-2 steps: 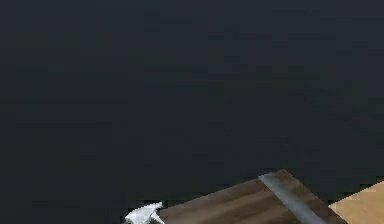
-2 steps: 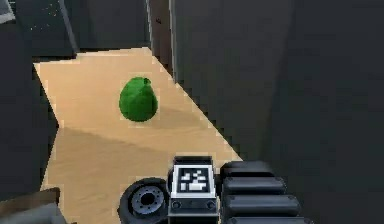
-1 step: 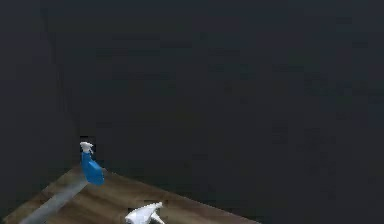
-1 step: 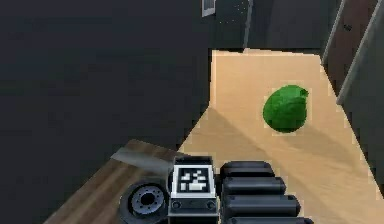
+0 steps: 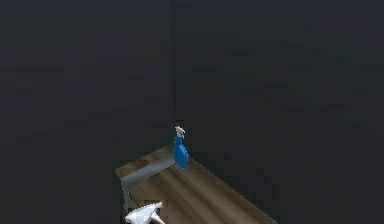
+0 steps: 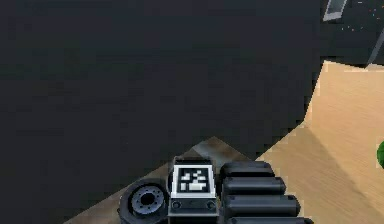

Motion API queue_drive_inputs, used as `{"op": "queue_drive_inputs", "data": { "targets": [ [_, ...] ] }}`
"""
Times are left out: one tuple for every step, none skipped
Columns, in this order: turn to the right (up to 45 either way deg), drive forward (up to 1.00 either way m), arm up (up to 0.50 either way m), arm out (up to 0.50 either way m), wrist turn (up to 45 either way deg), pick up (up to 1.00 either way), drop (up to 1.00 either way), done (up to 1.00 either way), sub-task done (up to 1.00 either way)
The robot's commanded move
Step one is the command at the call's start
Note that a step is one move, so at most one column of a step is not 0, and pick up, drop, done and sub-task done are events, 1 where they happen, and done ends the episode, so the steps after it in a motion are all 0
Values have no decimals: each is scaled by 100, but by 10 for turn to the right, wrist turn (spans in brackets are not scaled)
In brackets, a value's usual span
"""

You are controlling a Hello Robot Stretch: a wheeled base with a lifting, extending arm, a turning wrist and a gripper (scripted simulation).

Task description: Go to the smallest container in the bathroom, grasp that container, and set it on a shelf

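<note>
1. Gripper (image 6: pixel 146 203) at 6 o'clock in the arm side view; can't tell finger state or load.
2. Blue spray bottle (image 5: pixel 180 150) stands upright near 6 o'clock in the forward view, on the wood top (image 5: pixel 215 195): ahead, not arm-side, I'd guess.

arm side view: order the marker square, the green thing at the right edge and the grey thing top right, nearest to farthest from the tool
1. white marker square: right beside the tool, at the bottom.
2. green thing: at the right edge, mid-height.
3. grey thing: top right corner, farthest out.
</note>
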Motion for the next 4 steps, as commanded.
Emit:
{"op": "queue_drive_inputs", "data": {
  "targets": [
    [0,0,0,8,0,0,0,0,0],
    [0,0,0,0,390,0,0,0,0],
    [0,0,-10,0,0,0,0,0,0],
    [0,0,-32,0,0,0,0,0,0]
  ]
}}
